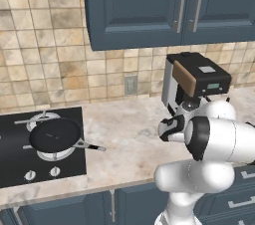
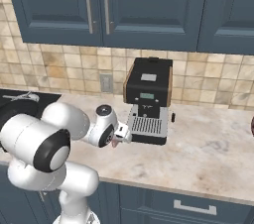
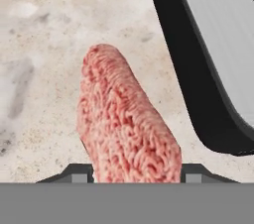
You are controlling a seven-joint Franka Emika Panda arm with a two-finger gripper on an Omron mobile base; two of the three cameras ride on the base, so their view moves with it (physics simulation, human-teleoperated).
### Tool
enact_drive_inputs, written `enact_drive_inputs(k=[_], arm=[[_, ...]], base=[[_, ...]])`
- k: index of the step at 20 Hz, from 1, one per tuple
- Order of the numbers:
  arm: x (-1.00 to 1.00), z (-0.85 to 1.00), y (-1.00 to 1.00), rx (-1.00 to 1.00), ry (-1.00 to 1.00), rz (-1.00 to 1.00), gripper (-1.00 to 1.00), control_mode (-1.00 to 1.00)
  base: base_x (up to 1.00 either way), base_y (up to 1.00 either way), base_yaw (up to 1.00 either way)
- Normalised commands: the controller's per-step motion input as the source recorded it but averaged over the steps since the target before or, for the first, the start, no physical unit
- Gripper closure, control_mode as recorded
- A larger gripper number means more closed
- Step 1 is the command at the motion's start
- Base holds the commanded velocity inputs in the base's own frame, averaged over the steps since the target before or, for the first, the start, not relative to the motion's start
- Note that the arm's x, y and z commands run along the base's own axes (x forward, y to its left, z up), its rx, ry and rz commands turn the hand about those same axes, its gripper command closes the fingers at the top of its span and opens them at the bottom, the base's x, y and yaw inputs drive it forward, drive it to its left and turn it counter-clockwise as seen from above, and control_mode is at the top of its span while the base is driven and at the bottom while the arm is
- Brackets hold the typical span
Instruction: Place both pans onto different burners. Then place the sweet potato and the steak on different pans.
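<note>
The gripper point(image 3: 136, 176) straddles the steak point(image 3: 126, 124), fingertips point(image 3: 79, 173) touching both flanks; a firm grip I cannot confirm. The coffee machine point(image 2: 148, 100) base edge lies just right. Far left, one pan point(image 1: 56, 134) sits on a burner point(image 1: 54, 154); open counter point(image 1: 129, 134) lies between.

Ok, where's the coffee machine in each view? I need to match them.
Left base view: coffee machine right of centre, against the tiled wall.
Right base view: coffee machine at centre, below the cabinets.
Hand view: its dark base upper right, beside the steak.
Shared landmark: the marble counter under it.
</note>
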Motion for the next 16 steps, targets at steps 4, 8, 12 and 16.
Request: enact_drive_inputs(k=[4, 8, 12, 16], arm=[[-0.18, 0.73, 0.01, 0.0, 0.0, 0.0, 1.0, -1.0], [-0.19, 0.93, 0.06, 0.0, 0.0, 0.02, 1.0, -1.0], [-0.24, 0.83, 0.2, 0.0, 0.0, 0.04, 1.0, -1.0], [-0.43, 0.63, 0.22, 0.0, 0.01, 0.04, 1.0, -1.0]], base=[[0.0, 0.0, 0.0], [0.0, 0.0, 0.0], [0.0, 0.0, 0.0], [0.0, 0.0, 0.0]])
